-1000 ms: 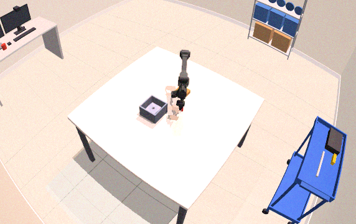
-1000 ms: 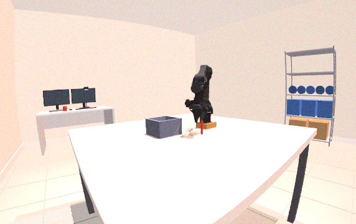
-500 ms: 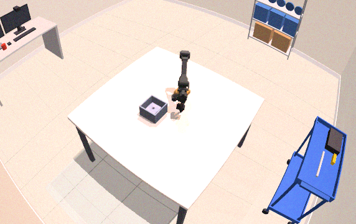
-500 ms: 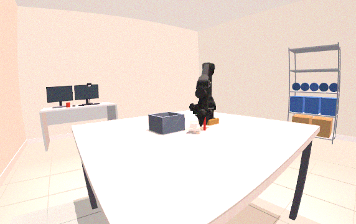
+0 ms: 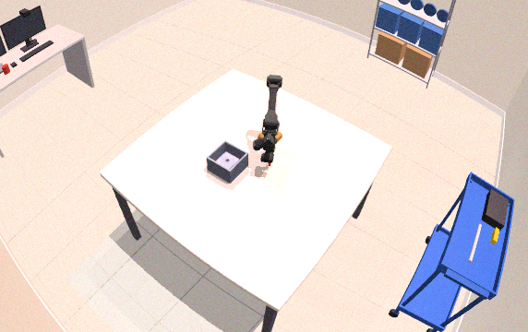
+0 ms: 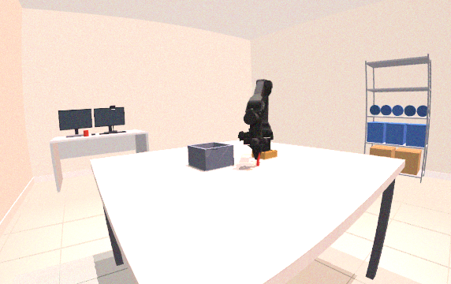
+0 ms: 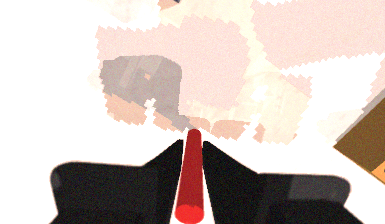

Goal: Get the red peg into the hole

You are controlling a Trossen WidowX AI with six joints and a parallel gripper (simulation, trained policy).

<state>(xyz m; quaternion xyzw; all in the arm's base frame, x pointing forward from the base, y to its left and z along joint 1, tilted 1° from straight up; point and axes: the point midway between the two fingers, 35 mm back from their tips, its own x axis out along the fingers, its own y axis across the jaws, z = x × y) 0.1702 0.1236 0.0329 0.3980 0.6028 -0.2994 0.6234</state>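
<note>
Peg [image 5: 270, 164] [image 6: 258, 159] [image 7: 192, 175], red, stood near-upright outside the box [image 5: 230, 171] [image 6: 210, 156], just beside it; pincer [image 5: 269, 159] [image 6: 257, 154] [image 7: 192, 145] pinched it. Could not tell if the peg touched the table. Orange base block [image 5: 279, 136] [image 6: 272, 154] [image 7: 365, 137] lay near the box. White table [image 5: 199, 212] [image 6: 249, 205] [image 7: 38, 75] ran out all around the box, pale pink and grey patches close by. Tiled floor [image 5: 153, 286] [image 6: 438, 237] below. Well apart from the box: blue trolley [image 5: 472, 272], white desk [image 5: 67, 39] [image 6: 99, 150] with two screens, wire shelf [image 5: 373, 29] [image 6: 397, 90] with blue bins against a beige wall.
</note>
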